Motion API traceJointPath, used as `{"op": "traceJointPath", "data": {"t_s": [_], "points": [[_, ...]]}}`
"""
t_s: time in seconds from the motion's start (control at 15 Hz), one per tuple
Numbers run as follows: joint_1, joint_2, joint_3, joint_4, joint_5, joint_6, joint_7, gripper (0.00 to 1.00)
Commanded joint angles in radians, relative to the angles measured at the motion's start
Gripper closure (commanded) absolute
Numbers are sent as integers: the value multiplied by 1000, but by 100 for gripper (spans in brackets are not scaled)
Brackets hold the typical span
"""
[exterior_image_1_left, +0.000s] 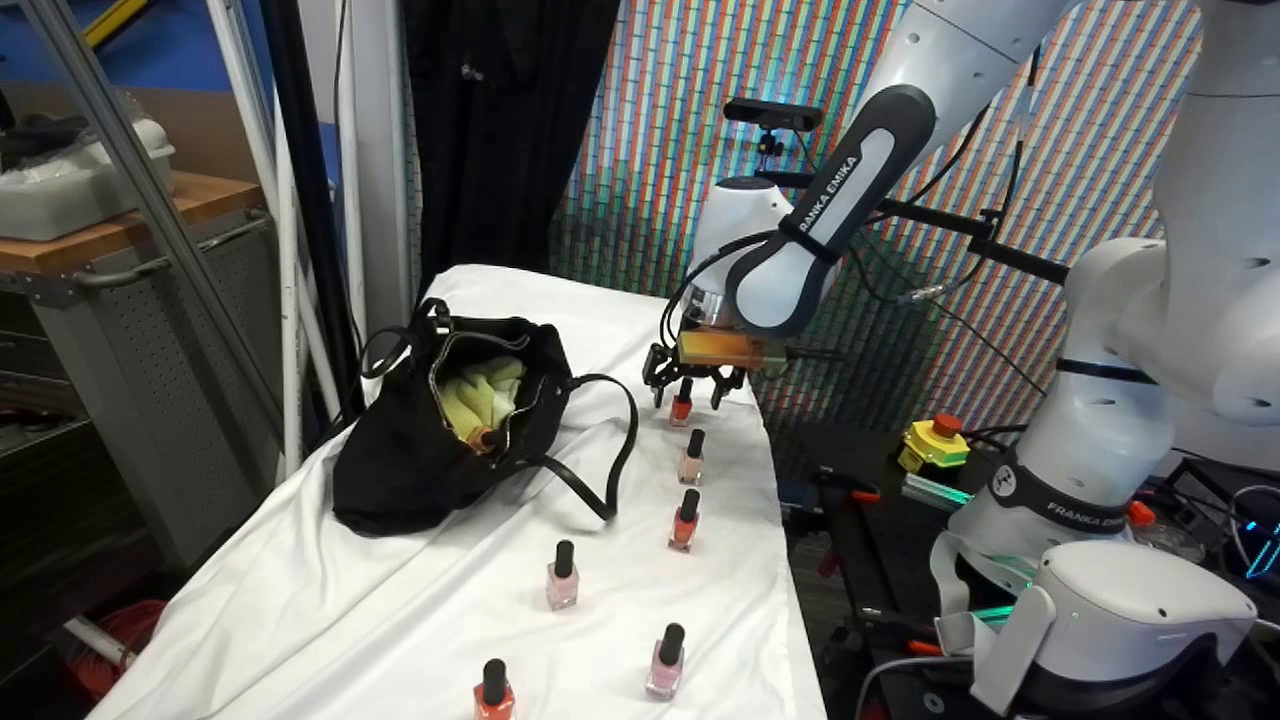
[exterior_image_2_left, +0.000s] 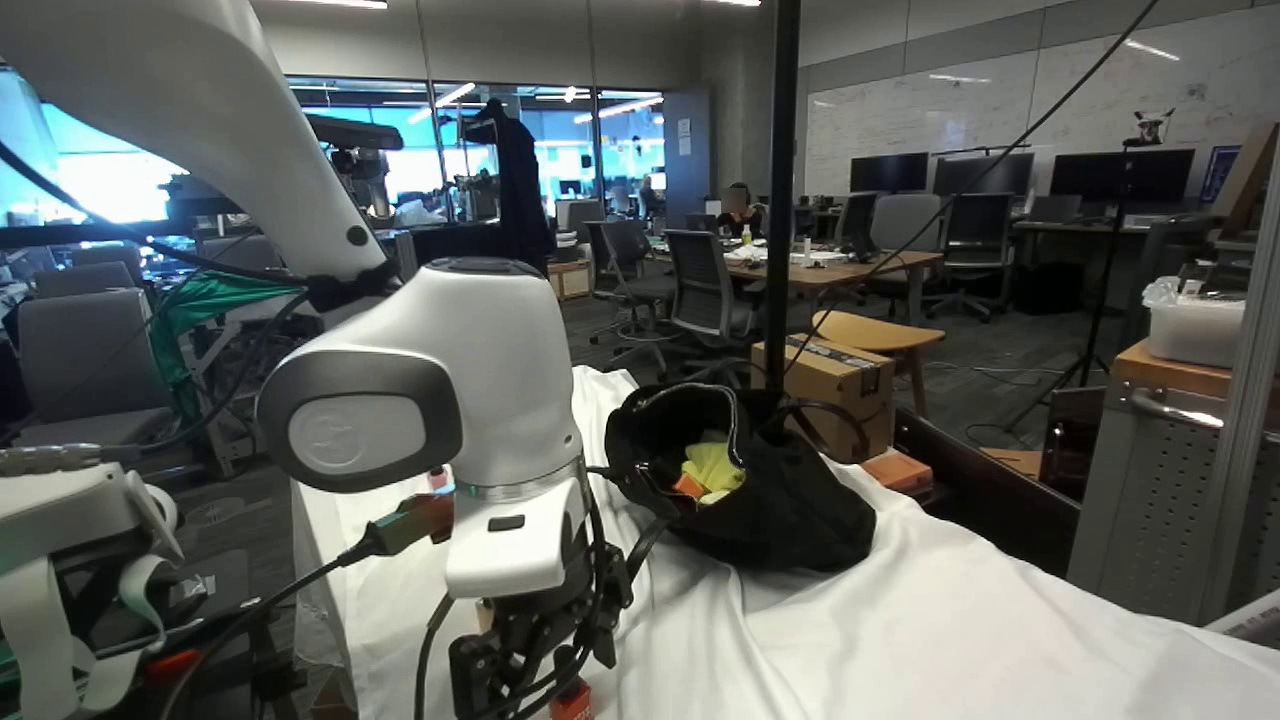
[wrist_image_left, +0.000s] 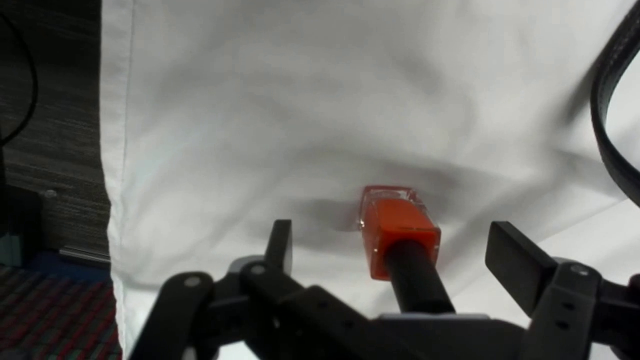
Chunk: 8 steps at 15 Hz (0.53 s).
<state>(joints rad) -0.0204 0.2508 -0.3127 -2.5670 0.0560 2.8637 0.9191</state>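
My gripper (wrist_image_left: 395, 250) is open, pointing down over an orange-red nail polish bottle (wrist_image_left: 400, 215) with a black cap. The bottle stands upright on the white cloth, between the two fingers (wrist_image_left: 281, 245) with a gap on each side. The cap's top is hidden behind the gripper body in the wrist view. An exterior view shows the same bottle (exterior_image_1_left: 681, 410) at the far end of a loose row. Nearer the camera are a peach bottle (exterior_image_1_left: 691, 466), another orange-red bottle (exterior_image_1_left: 684, 528), a pale pink bottle (exterior_image_1_left: 562, 587), a mauve bottle (exterior_image_1_left: 664, 672) and an orange bottle (exterior_image_1_left: 494, 702).
A black handbag (exterior_image_1_left: 400, 480) lies with its mouth open, yellow-green cloth (exterior_image_1_left: 490, 392) inside. Its strap (exterior_image_1_left: 625, 450) loops toward the bottles and enters the wrist view at right. The cloth-covered table's edge (wrist_image_left: 114, 165) runs close by. A headset (exterior_image_1_left: 1130, 620) sits near the robot base.
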Motion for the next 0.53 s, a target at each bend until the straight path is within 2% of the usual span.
{"op": "traceJointPath", "data": {"t_s": [0.0,0.47], "points": [[13,-12,-9,-12,-11,19,13,0],[-4,23,14,-3,20,13,-11,0]]}}
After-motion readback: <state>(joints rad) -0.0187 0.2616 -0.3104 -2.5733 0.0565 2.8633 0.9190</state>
